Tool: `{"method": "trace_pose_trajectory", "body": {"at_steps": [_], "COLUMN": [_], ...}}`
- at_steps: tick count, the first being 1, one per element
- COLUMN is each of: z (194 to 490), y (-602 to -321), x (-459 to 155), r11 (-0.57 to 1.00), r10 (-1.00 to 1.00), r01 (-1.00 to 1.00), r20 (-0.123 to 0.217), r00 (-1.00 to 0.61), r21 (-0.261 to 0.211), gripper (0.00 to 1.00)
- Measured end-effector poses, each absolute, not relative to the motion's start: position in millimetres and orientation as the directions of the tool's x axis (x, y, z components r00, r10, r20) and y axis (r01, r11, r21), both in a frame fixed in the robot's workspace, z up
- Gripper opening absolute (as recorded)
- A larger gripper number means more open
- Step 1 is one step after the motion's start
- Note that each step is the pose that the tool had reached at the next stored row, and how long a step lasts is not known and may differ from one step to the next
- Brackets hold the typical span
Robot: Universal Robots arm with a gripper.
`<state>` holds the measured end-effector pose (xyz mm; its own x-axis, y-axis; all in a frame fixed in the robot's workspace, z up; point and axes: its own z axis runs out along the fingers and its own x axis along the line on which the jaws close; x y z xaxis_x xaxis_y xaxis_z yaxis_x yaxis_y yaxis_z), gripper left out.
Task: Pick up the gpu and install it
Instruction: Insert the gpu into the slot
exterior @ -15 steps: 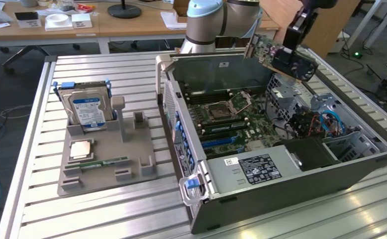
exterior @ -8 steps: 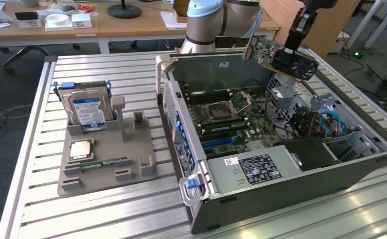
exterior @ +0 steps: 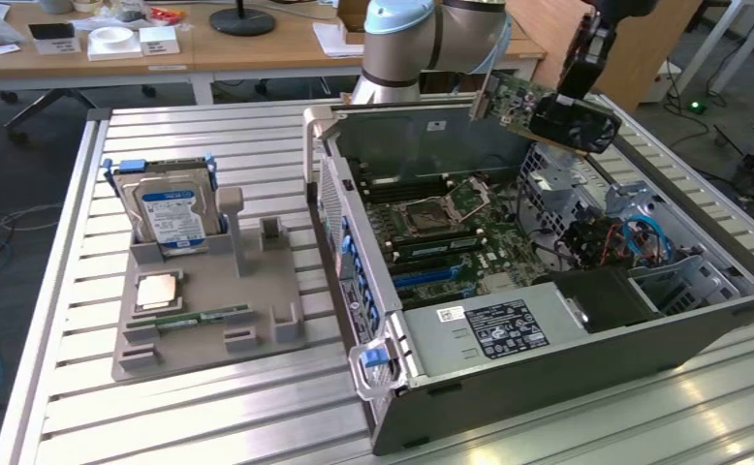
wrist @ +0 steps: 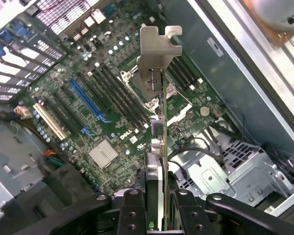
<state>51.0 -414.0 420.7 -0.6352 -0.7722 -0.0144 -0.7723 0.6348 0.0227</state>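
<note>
The gpu (exterior: 555,111) hangs tilted in the air above the back right corner of the open computer case (exterior: 532,334), and my gripper (exterior: 577,89) is shut on it from above. In the wrist view the gpu (wrist: 159,147) runs edge-on away from the camera, with its silver end bracket (wrist: 157,51) at the far end. My gripper (wrist: 158,218) clamps the card, one black finger (wrist: 131,215) on each side. Below the card lies the green motherboard (wrist: 103,117) with its blue expansion slot (wrist: 88,100) and the black slots beside it, well apart from the card.
Left of the case a grey fixture (exterior: 209,310) holds an upright hard drive (exterior: 171,213), a processor (exterior: 157,289) and a memory stick (exterior: 205,317). Inside the case are a drive cage (exterior: 571,194), cables (exterior: 643,237) and a power supply (exterior: 507,329). Desks stand behind the slatted table (exterior: 209,417).
</note>
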Motion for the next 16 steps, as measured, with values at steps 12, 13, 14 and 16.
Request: {"method": "trace_pose_trajectory", "body": {"at_steps": [12, 13, 14, 16], "z": [420.7, 420.7, 420.7, 420.7], "y": [-414.0, -414.0, -414.0, -414.0], "x": [51.0, 51.0, 51.0, 51.0], "r11": [0.479, 0.466, 0.452, 0.425], "r10": [-0.878, -0.885, -0.892, -0.905], "r01": [-0.878, -0.885, -0.892, -0.905], "r20": [-0.014, -0.014, -0.014, -0.014], "r00": [-0.479, -0.466, -0.453, -0.426], "r21": [0.022, 0.022, 0.022, 0.022], "gripper": [0.27, 0.27, 0.27, 0.27]}}
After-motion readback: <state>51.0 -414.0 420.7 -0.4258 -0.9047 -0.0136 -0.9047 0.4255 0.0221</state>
